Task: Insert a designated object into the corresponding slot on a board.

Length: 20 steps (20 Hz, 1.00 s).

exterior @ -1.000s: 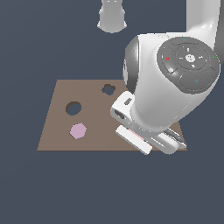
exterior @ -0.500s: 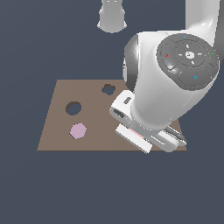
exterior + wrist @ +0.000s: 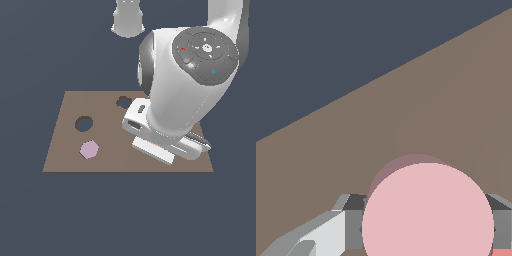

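Compared with the frame half a second earlier, the arm has shifted a little: its large white housing sits higher and slightly further left, still over the board's far side toward the exterior view's right, and the pieces on the board lie where they lay.

No brand, label or readable writing shows in either view; the arm's round dark cap carries only small red, green and blue dots.

Count of items: one flat brown rectangular board (image 3: 67,107), resting on the dark blue-grey surface (image 3: 35,215); two dark cut-outs in it, namely one plain round dark slot (image 3: 84,123) and one smaller lobed dark hole (image 3: 123,103); one mauve hexagon piece (image 3: 89,149), lying flat on the board near the round slot, toward the camera.

One light pink round disc (image 3: 427,215) fills the wrist view. It sits between the grey fingers (image 3: 352,220) of the gripper (image 3: 426,222), one finger at each side of its rim, so the gripper appears to pinch the disc. The disc's own shaded side shows as a darker pink rim just beyond its face. In the exterior view the arm hides the disc, well apart from the round slot. A sliver of redder pink shows at the wrist view's edge beside the disc.
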Each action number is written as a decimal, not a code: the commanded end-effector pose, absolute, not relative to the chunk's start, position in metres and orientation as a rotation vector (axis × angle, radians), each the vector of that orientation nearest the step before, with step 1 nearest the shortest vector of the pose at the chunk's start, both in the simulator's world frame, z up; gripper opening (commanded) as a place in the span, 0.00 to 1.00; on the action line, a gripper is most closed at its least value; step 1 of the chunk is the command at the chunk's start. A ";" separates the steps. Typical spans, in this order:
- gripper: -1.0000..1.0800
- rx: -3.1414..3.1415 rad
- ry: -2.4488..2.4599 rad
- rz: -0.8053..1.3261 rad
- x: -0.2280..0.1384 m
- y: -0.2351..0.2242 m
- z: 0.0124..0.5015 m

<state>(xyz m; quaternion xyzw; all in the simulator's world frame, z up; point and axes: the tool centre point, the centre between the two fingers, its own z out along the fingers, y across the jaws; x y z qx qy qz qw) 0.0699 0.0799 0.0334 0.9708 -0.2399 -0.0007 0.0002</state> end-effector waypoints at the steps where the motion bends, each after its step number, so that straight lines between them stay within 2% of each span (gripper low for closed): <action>1: 0.00 3.069 -0.669 -0.001 0.062 0.078 0.034; 20: 0.00 3.127 0.302 0.000 -0.013 0.025 0.037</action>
